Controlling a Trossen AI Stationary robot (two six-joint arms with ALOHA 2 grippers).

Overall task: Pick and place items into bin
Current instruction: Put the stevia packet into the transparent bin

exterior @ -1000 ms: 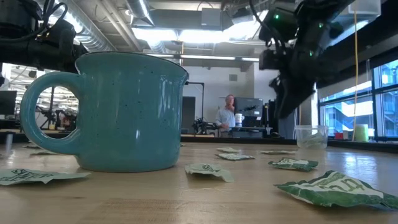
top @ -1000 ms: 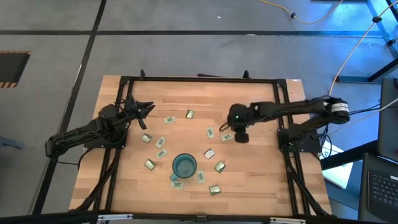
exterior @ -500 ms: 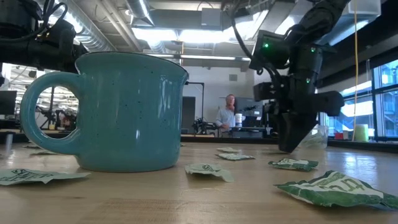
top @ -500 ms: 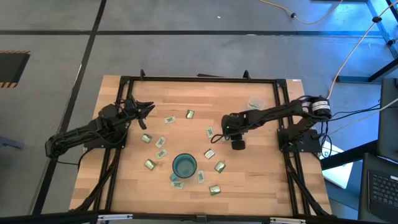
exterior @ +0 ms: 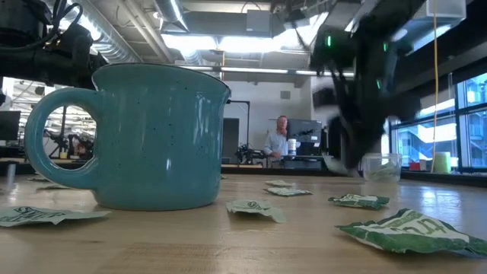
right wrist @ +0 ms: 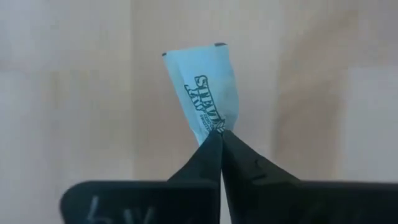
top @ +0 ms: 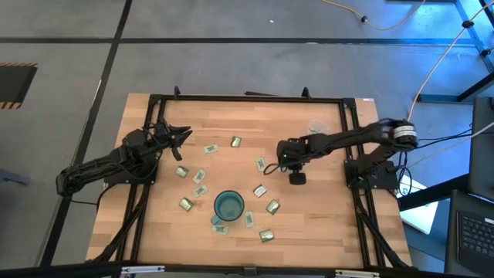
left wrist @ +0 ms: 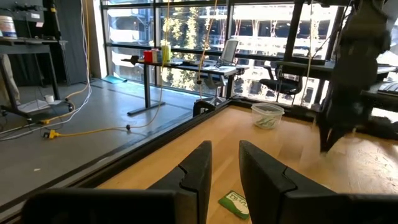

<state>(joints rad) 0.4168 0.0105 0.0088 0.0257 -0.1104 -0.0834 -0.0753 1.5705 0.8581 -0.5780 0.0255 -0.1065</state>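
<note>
Several small green and yellowish packets (top: 199, 176) lie flat on the wooden table around a teal mug (top: 229, 205). The bin, a translucent cup (top: 318, 126), stands near the far right corner. My right gripper (top: 292, 171) is right of the table's middle, pointing down and shut on one light-green packet (right wrist: 202, 87). In the low view it is a blurred shape (exterior: 346, 164) in front of the cup (exterior: 380, 166). My left gripper (left wrist: 224, 174) hovers open at the table's left, above bare wood. My right gripper pinches the packet's one short end (right wrist: 214, 127) between its two fingertips, at their free ends. The fingers come from above, pointing down. The rest of the packet reaches past the tips and hangs below them, a little above the wood.
The black frame rails (top: 351, 139) run along the table's edges, one of them close beside the cup. Bare wood lies between my right gripper and the cup. More packets (exterior: 411, 232) lie near the mug (exterior: 144, 137) at the near side. A person (exterior: 278, 141) stands in the room behind.
My right gripper has come down onto a packet right of the table's middle, shut on it and risen a little. That packet no longer lies on the wood. In the low view the gripper is blurred with motion.
</note>
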